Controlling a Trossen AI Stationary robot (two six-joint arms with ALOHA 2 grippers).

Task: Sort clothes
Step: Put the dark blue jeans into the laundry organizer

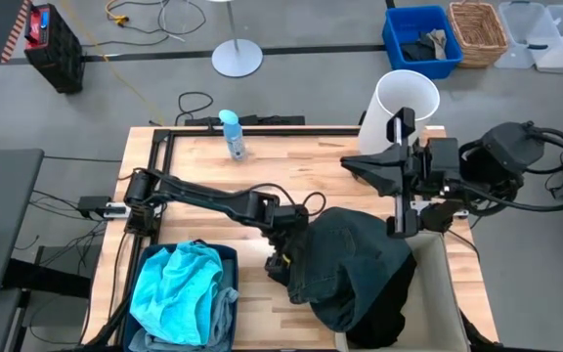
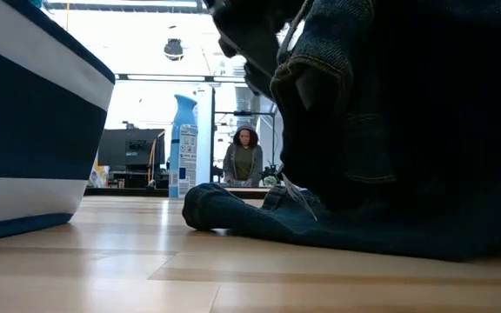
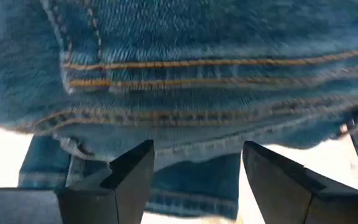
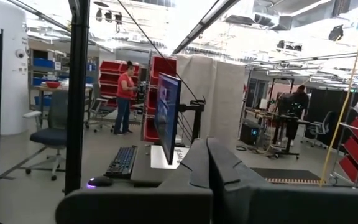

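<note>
The dark denim-like garment (image 1: 350, 259) lies heaped on the table's near right part, and its near end hangs over the white bin (image 1: 450, 293). In the low view it fills the right side (image 2: 390, 130), with a fold flat on the wood (image 2: 233, 213). My left gripper (image 1: 281, 252) is open at the garment's left edge, and stitched denim (image 3: 185, 74) fills its wrist view just beyond the fingers (image 3: 132, 177). My right gripper (image 1: 352, 162) is shut and empty, raised above the table's far right. The turquoise garment (image 1: 174, 288) and the pale blue one (image 1: 225, 303) lie in the navy bin (image 1: 145, 256). My left gripper's open fingers stand low at the denim garment's left edge (image 3: 191, 155), angled mostly downward from the table's left. I cannot tell whether they touch the cloth.
A white cylinder bin (image 1: 406, 106) stands at the far right. A blue spray bottle (image 1: 233, 135) stands at the far middle. The navy bin wall (image 2: 24, 130) is at the near left. A blue crate (image 1: 420, 39) and a wicker basket (image 1: 479, 31) stand on the floor beyond. A person (image 2: 244, 156) stands far behind.
</note>
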